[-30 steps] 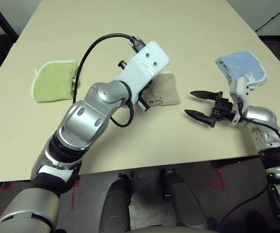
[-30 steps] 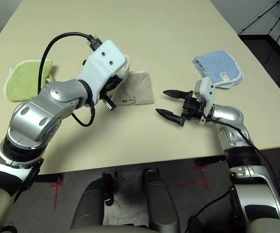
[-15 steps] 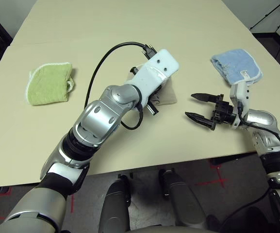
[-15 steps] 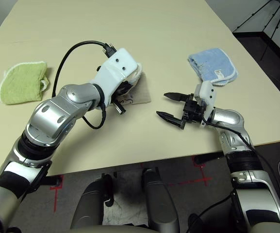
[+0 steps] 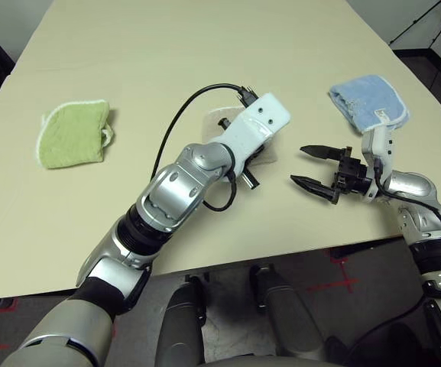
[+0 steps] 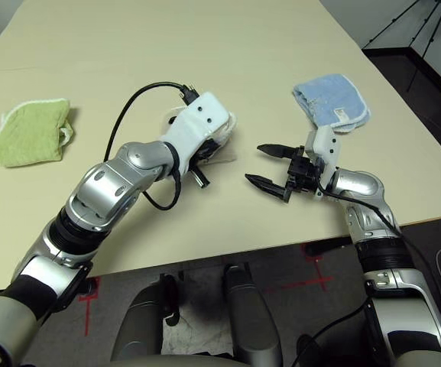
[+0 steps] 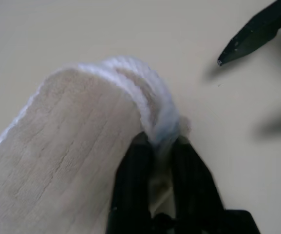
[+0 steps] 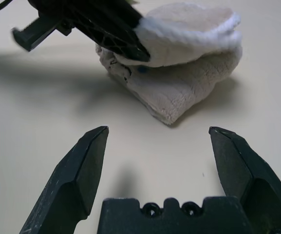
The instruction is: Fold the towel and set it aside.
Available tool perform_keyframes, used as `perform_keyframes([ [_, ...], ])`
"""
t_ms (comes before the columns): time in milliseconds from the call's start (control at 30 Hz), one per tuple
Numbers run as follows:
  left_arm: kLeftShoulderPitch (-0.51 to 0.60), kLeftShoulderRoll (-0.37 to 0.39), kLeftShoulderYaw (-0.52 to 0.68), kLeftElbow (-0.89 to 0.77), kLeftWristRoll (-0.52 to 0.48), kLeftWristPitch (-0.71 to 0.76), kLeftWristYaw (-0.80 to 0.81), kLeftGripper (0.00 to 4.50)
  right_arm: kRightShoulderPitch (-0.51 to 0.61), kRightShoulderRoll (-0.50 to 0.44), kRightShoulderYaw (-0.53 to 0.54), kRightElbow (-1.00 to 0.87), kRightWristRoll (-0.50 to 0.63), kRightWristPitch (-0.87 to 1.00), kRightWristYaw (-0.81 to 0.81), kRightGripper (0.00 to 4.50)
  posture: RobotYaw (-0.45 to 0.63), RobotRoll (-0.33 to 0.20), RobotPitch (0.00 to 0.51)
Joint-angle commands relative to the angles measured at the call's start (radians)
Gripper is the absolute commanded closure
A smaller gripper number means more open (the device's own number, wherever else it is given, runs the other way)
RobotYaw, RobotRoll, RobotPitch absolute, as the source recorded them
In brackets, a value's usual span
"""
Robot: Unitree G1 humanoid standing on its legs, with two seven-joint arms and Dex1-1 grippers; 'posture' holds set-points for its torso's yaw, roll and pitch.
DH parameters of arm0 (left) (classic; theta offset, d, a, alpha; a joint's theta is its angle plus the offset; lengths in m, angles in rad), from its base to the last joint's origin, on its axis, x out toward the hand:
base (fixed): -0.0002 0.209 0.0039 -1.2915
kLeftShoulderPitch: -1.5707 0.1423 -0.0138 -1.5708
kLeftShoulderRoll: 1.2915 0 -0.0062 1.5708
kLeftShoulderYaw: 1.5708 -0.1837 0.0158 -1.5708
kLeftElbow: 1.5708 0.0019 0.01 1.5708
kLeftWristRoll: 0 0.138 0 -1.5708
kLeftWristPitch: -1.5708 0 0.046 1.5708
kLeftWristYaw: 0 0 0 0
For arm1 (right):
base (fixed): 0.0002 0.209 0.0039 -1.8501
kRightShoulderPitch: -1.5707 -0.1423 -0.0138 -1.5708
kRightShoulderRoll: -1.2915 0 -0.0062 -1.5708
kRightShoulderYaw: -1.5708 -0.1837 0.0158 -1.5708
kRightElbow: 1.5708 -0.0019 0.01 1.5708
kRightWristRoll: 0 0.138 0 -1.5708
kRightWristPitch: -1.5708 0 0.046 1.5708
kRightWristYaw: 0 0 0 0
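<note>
"Three cloths on the pale, smooth counter (image 5: pixel 166 38), right?"

"Yes. The beige terry towel with white stitched edging (image 8: pixel 174 92) is between the other two, partly under the silver left arm (image 5: pixel 174 187)."

"And those two?"

"A lime-green towel with white edging (image 5: pixel 73 135) on the robot's left, and a light-blue towel with a white edge (image 5: pixel 369 103) on its right, near the right claw."

"What's the left claw (image 7: pixel 160 139) doing?"

"Pinching the beige one's white edge, with an upper layer raised over the lower."

"The black two-fingered right claw (image 8: pixel 159 130)?"

"Wide open, nothing between its fingers."
</note>
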Motion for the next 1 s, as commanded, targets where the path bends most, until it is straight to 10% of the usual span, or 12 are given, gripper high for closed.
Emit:
perform_keyframes([
  [33,0.011,-0.02,0.029,0.015,0.016,-0.017,0.015,2.15,0.017,-0.009,-0.011,-0.021,0.001,0.006,0.004,0.0,-0.23,0.0,0.251],
  [233,0.02,-0.071,0.12,-0.007,-0.017,-0.003,0.025,0.01,0.008,-0.003,-0.011,-0.013,0.0,0.007,0.0,0.0,-0.22,0.0,0.244],
  [533,0.012,-0.164,0.334,-0.077,-0.12,0.096,0.032,0.01,-0.04,-0.003,-0.028,0.025,0.008,0.016,-0.014,0.0,-0.19,0.0,0.23],
  [1000,0.179,-0.059,0.653,-0.152,-0.238,-0.079,0.008,0.01,-0.206,0.176,-0.018,-0.043,0.039,0.121,-0.171,0.0,-0.13,0.0,0.202],
])
